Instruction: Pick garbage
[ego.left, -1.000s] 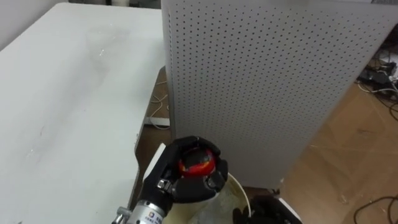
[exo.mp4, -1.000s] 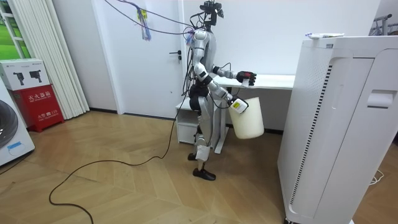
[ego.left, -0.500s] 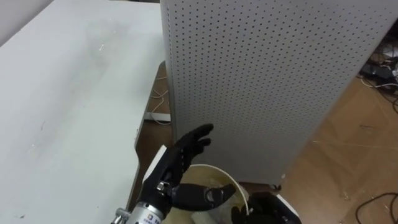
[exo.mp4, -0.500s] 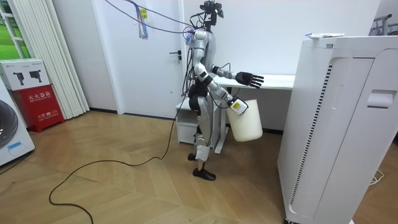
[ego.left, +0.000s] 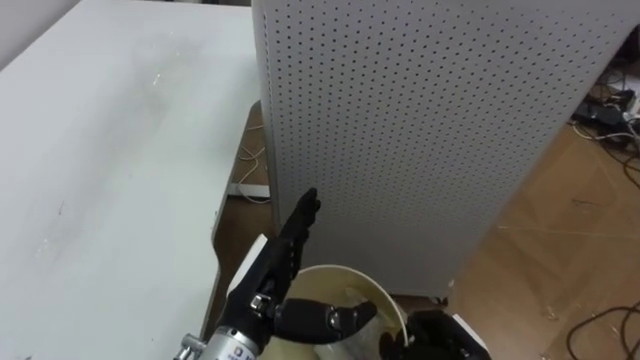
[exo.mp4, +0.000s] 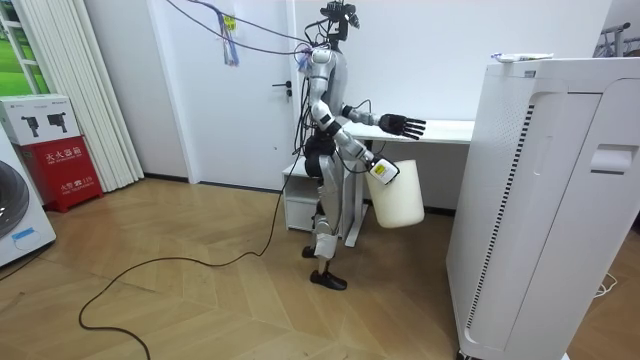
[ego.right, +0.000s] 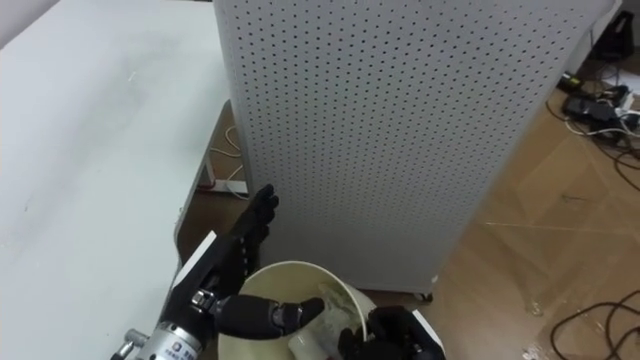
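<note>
Left hand: at 6 o'clock in the eye views, spread flat and holding nothing; fingers straight toward 12 o'clock, thumb lying across the bucket mouth.
Right hand: at 5 o'clock, dark against the bucket's near rim; judged clamped on that rim, since the room view shows the bucket hanging clear of the floor.
Plastic bucket: cream, mouth up, directly under the left hand.
Garbage: pale scraps inside the bucket, just past the thumb; deeper contents hidden.
Risk, fingertips: a clear gap short of the perforated white cabinet at 12 o'clock; a long reach forward likely to rap the panel.
Risk, thumb: hanging over the mouth; a sideways pull toward 9 o'clock likely to hook the rim and tip the bucket.
Risk, bucket: carried one-handed beside the white table at 9 to 10 o'clock; a swing or a knock on the table edge likely to spill the scraps.
Risk, turning: cables on the floor at 3 o'clock, a snag hazard for the feet.
Count, hands: two.
Count, bucket: one.
Count, table: one.
Count, cabinet: one.
Count, garbage: at least one pale piece; exact number impossible to tell.
Count, cables: several, too tangled to number.
</note>
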